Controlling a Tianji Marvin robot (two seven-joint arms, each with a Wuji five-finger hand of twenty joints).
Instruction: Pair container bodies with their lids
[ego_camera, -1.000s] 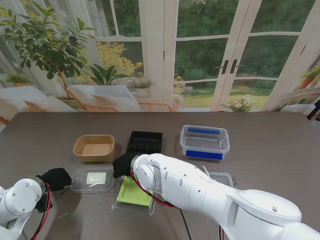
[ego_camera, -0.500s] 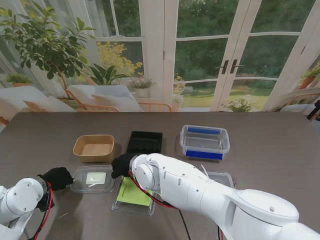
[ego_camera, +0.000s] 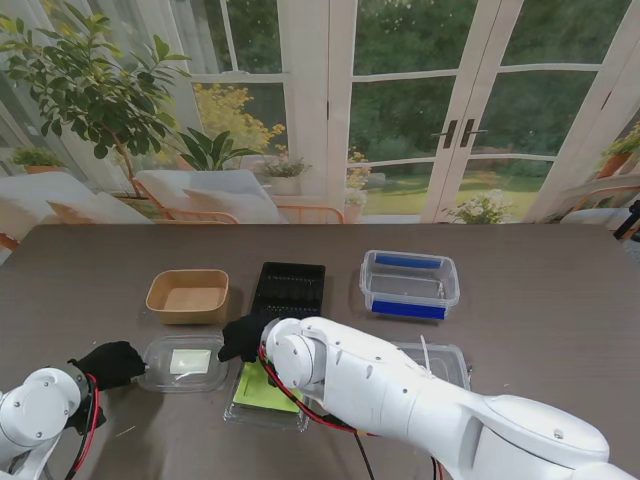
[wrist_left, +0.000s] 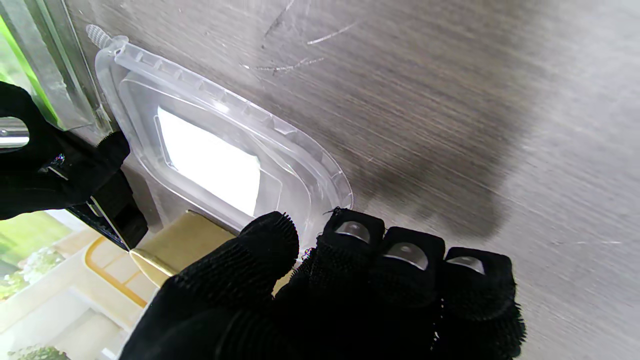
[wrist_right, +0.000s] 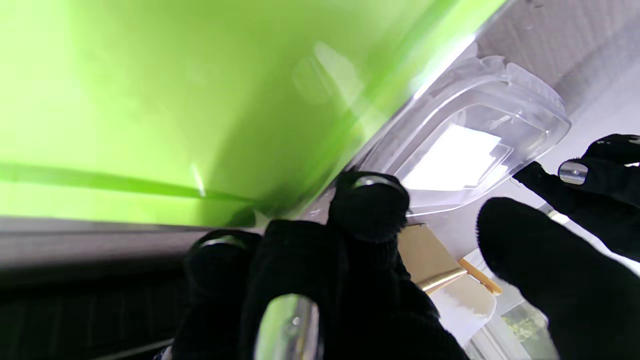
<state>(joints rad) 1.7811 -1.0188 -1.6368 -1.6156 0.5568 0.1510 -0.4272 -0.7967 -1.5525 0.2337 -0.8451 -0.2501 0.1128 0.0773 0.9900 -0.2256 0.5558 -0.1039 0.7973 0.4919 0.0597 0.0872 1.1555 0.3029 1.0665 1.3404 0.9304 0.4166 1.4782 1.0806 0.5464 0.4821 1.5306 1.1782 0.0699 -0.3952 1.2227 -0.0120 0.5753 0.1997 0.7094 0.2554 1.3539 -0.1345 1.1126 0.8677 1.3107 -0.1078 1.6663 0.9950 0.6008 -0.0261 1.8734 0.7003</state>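
While the clear lid (ego_camera: 184, 362) lies flat on the bench (ego_camera: 560, 300) between our two hands, our left robot hand (ego_camera: 110, 363) touches its left edge with fingers partly closed, and our right robot hand (ego_camera: 243, 337) sits at its right corner, thumb apart, beside the green-lidded box (ego_camera: 265, 395).

Readable text: none in any view.
Clear lid (ego_camera: 186, 362): white label in its middle, blank as far as visible; no print made out.
Green-bottomed lid (ego_camera: 262, 388): no text seen.
Blue-based box (ego_camera: 409, 284): no brand or nos. legible.
Tan bowl (ego_camera: 187, 295), black tray (ego_camera: 291, 290): no markings visible.
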